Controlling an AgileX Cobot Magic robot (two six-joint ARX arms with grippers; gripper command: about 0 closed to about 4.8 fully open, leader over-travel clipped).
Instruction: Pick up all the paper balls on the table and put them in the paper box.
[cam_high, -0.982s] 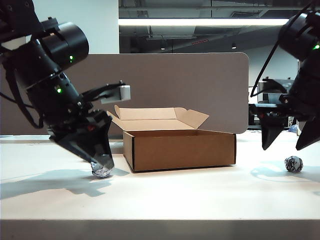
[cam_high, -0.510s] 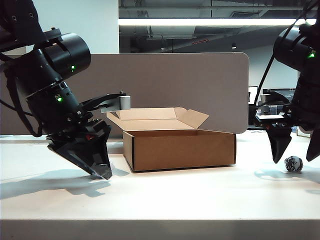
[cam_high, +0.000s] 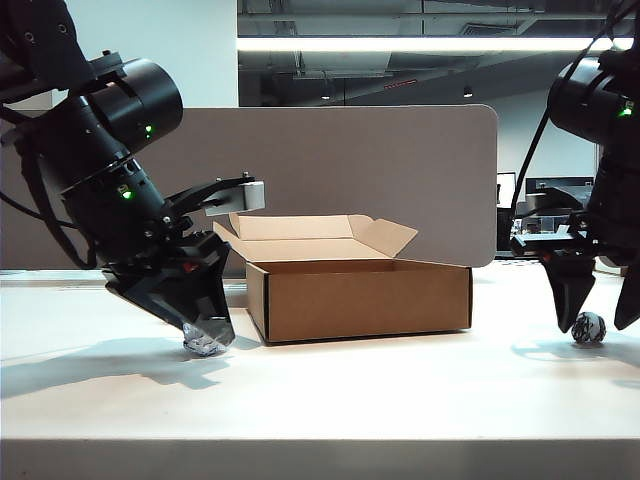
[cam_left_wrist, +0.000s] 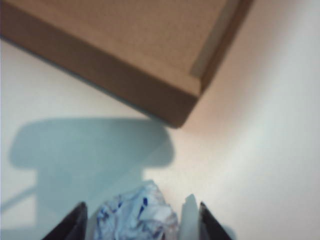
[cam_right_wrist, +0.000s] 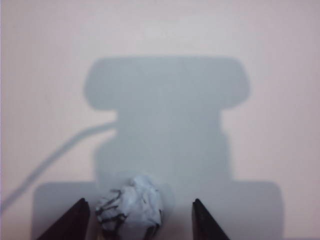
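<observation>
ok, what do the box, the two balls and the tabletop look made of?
Paper box: brown cardboard, matte; its dark cut corner edges suggest corrugated board.
Ball by the left tool: crumpled printed paper, whitish with blue marks, sharp creases.
Ball between the right tool's fingers: crumpled paper, white with black print.
Table: smooth white matte surface, soft shadows without glare; likely laminate, can't confirm.

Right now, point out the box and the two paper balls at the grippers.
paper box (cam_high: 365, 298), exterior view, front wall.
blue-marked paper ball (cam_left_wrist: 137, 217), left wrist view, crumpled middle, between left gripper's fingers.
black-marked paper ball (cam_right_wrist: 131, 207), right wrist view, crumpled middle, between right gripper's fingers.
</observation>
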